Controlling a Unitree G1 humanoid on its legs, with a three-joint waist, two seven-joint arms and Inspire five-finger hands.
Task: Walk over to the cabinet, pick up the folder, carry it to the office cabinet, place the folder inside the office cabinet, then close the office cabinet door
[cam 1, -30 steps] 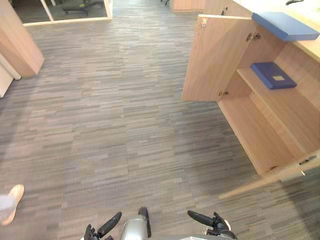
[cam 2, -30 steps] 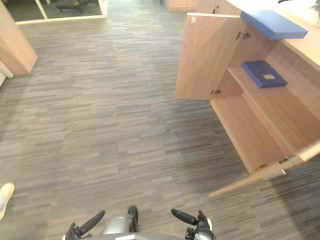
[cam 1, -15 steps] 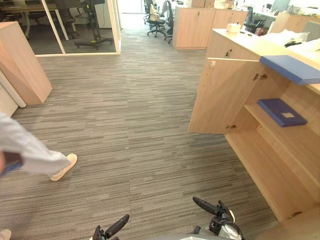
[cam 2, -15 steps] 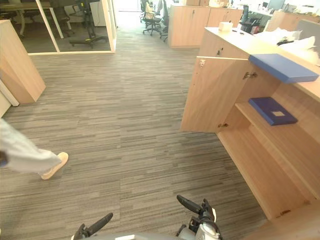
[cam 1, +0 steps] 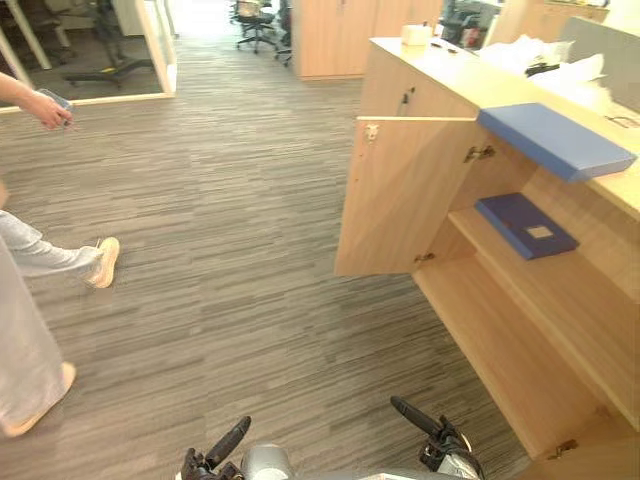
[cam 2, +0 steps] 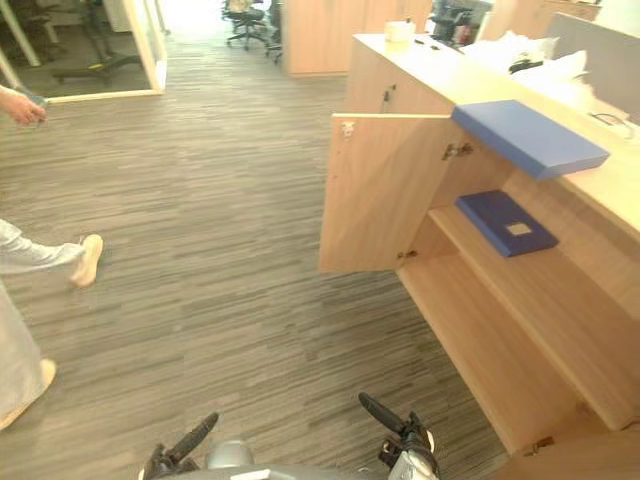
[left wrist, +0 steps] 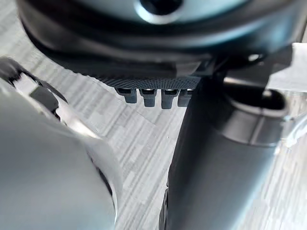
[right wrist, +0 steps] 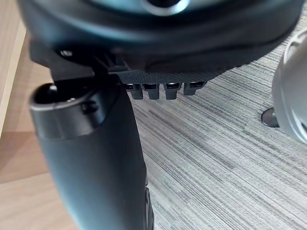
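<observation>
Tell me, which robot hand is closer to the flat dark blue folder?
Right. The right robot hand: low, left of flat dark blue folder; left robot hand: farther left.

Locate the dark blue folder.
The dark blue folder lies flat on the shelf inside the open cabinet, at the right of the left eye view, beside the open door and beneath the lighter blue folder on the cabinet top.

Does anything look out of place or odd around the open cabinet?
Yes: the light blue folder on the cabinet top juts out over its front edge, above the open door.
</observation>
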